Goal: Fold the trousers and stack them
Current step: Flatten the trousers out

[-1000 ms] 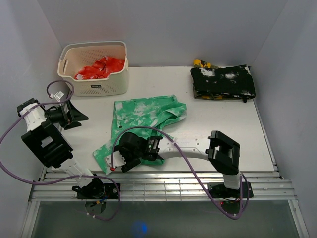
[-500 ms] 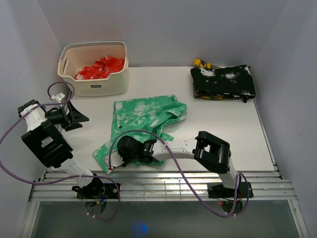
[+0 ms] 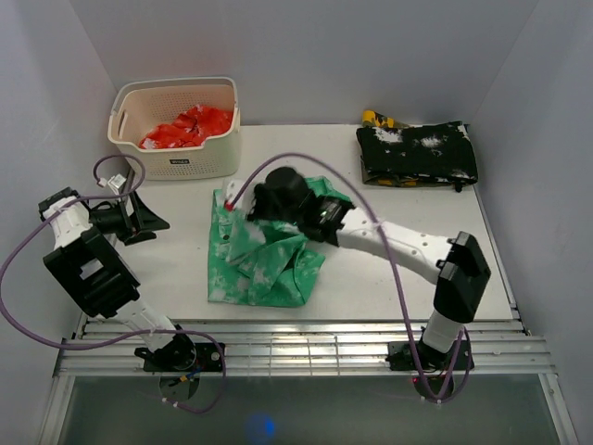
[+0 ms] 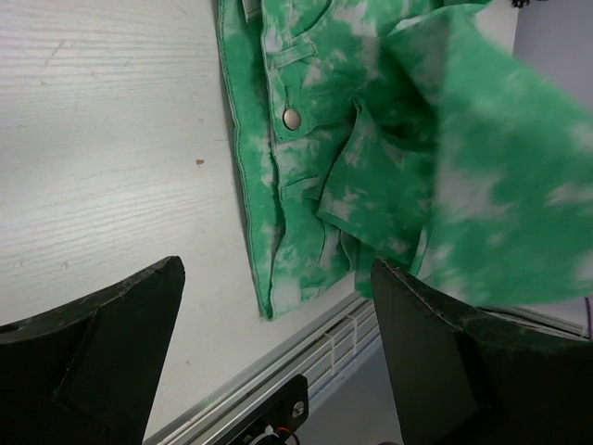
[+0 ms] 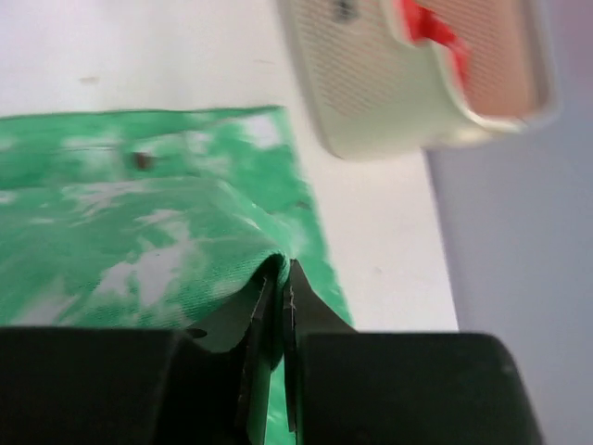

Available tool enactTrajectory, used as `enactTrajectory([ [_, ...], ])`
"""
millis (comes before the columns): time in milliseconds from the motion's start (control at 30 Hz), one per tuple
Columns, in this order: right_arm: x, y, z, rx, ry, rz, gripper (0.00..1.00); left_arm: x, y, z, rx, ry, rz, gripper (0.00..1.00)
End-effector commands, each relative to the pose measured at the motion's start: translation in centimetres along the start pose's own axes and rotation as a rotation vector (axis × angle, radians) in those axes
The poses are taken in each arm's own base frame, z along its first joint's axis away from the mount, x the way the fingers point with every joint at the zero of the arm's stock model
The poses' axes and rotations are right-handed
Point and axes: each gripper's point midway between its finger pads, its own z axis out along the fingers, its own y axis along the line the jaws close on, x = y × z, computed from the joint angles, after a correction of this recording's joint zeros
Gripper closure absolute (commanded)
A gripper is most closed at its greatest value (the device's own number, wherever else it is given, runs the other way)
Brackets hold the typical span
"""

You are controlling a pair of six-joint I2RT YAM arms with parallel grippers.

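trousers (image 3: 264, 264) — green, white-blotched, bunched, pinched in right tool (image 5: 283, 278)

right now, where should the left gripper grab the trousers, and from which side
Probably the left edge of the trousers, right beside the button, coming in low from the left. That edge lies flat and straight on the table, facing the open left gripper. The right gripper pinches a raised fold farther back.
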Motion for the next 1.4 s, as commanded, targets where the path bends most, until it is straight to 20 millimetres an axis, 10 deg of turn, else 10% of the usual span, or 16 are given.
enactTrajectory([
  [0, 0.1, -11.2, -7.0, 0.201, -0.094, 0.261, 0.92, -0.5, -2.6, 0.6, -0.031, -0.022, 0.178, 0.09],
  [133, 6.4, -15.2, -11.4, 0.281, -0.052, 0.449, 0.92, 0.6, -3.0, 4.0, -0.165, 0.019, 0.344, 0.1],
  [433, 22.4, -13.3, -21.0, 0.476, 0.122, 0.915, 0.92, 0.2, -2.1, 12.1, -0.358, -0.001, 0.378, 0.11],
  [667, 29.8, -12.7, -28.7, 0.714, 0.211, 1.066, 0.92, 1.4, 2.1, 17.0, -0.499, 0.089, 0.394, 0.14],
  [867, 33.5, -13.7, -34.3, 0.895, 0.281, 1.084, 0.92, 1.8, 4.0, 19.2, -0.499, 0.138, 0.357, 0.5],
  [1033, 36.8, -14.6, -38.4, 1.033, 0.341, 1.081, 0.92, 0.9, 5.4, 17.1, -0.575, 0.126, 0.354, 1.0],
  [1367, 42.8, -13.9, -40.6, 1.134, 0.471, 1.093, 0.92, -1.6, 8.6, 9.0, -0.679, 0.034, 0.323, 1.0],
])
